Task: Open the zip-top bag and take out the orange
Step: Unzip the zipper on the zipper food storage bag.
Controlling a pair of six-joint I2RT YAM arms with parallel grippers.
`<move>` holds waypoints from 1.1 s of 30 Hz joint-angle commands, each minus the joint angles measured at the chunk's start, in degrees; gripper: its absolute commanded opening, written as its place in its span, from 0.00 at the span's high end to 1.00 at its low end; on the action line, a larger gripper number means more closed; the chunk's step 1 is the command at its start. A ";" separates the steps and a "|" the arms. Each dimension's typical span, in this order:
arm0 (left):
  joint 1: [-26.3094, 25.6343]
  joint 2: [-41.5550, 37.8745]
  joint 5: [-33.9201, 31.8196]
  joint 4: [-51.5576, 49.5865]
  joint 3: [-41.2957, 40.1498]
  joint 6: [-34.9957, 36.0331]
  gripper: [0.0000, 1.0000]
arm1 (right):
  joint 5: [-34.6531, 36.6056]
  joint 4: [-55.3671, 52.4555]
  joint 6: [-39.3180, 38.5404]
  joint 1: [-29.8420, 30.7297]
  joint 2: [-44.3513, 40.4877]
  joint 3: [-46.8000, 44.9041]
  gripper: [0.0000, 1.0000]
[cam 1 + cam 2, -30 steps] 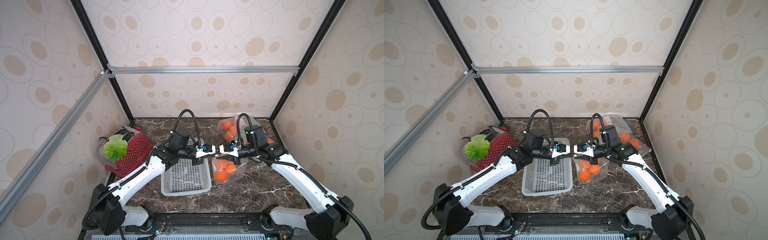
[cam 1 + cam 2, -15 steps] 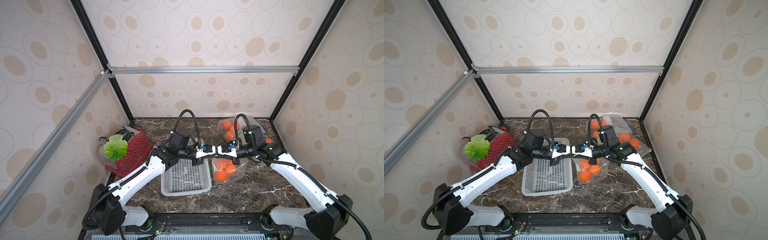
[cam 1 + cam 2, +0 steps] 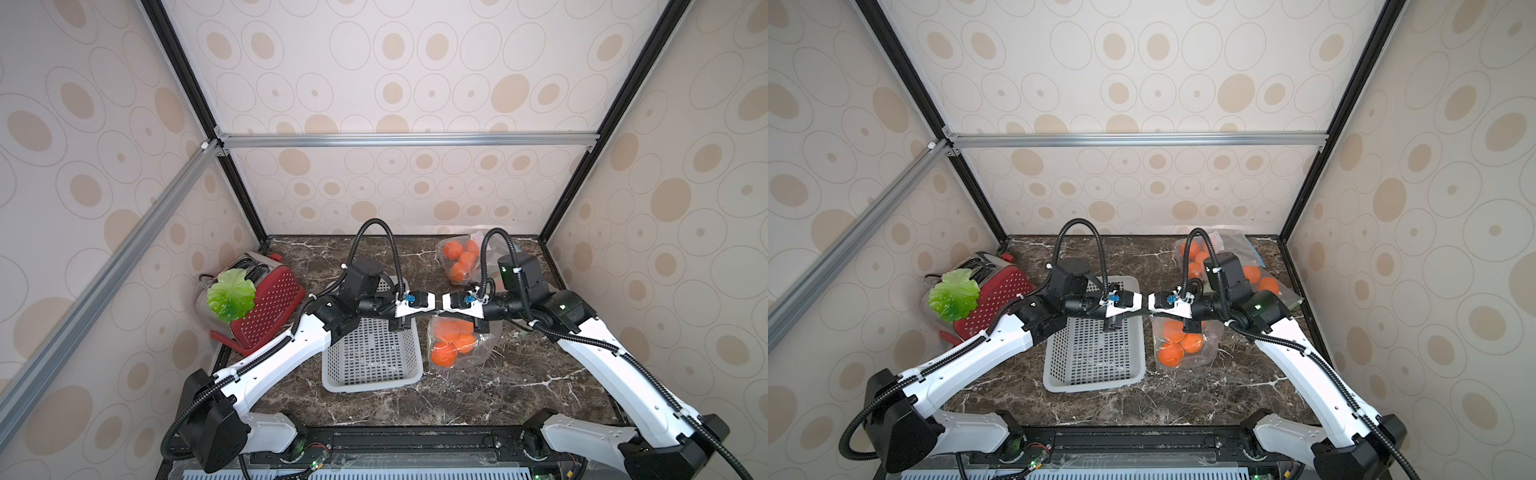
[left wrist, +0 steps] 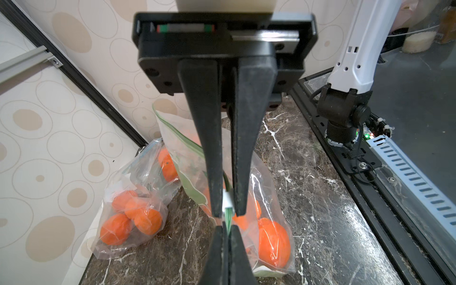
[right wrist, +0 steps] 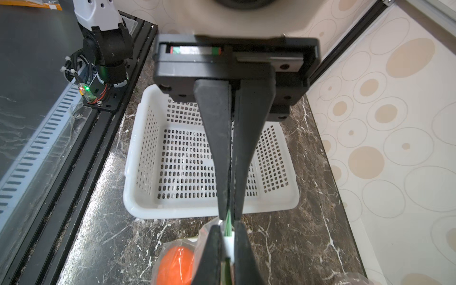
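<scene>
The left gripper (image 4: 228, 211) and the right gripper (image 5: 230, 215) meet tip to tip above the dark veined marble table (image 3: 519, 374). Both are pinched narrow on the green zip strip (image 5: 228, 223) along the top edge of the clear plastic zip-top bag (image 3: 478, 353); the left one grips where a small white tab (image 4: 227, 201) sits on the strip. The bag's top is held up between them while its bottom rests on the table, just beside the white perforated plastic basket (image 3: 370, 357); the round oranges (image 3: 442, 357) lie inside it, low down. Whether the zip is parted I cannot tell. A second clear bag of oranges (image 3: 457, 257) lies near the back right corner; a red metal toaster (image 3: 270, 303) bearing a green leaf (image 3: 230, 293) stands at the left.
</scene>
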 commanded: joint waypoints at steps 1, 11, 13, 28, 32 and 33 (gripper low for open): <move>0.87 -0.91 -2.36 -0.19 2.18 0.86 1.00 | 3.87 -4.89 1.70 -0.32 -3.38 1.22 1.00; 0.98 2.00 -6.31 -1.69 6.38 3.05 1.00 | 9.62 -5.88 6.86 -0.35 -11.92 -2.03 1.00; 1.03 2.90 -7.05 -1.70 7.35 3.49 1.00 | 11.32 -6.73 8.29 -0.35 -13.68 -2.52 1.00; 2.81 8.80 -10.14 3.31 13.60 1.22 1.00 | 20.05 -15.34 21.35 -0.29 -27.47 -6.19 1.00; 4.25 9.83 -9.17 3.31 16.39 0.06 1.00 | 22.06 -17.27 21.63 -0.30 -30.70 -7.61 1.00; 4.60 10.05 -8.76 3.22 17.08 -0.25 1.00 | 22.70 -17.23 21.72 -0.33 -31.58 -8.16 1.00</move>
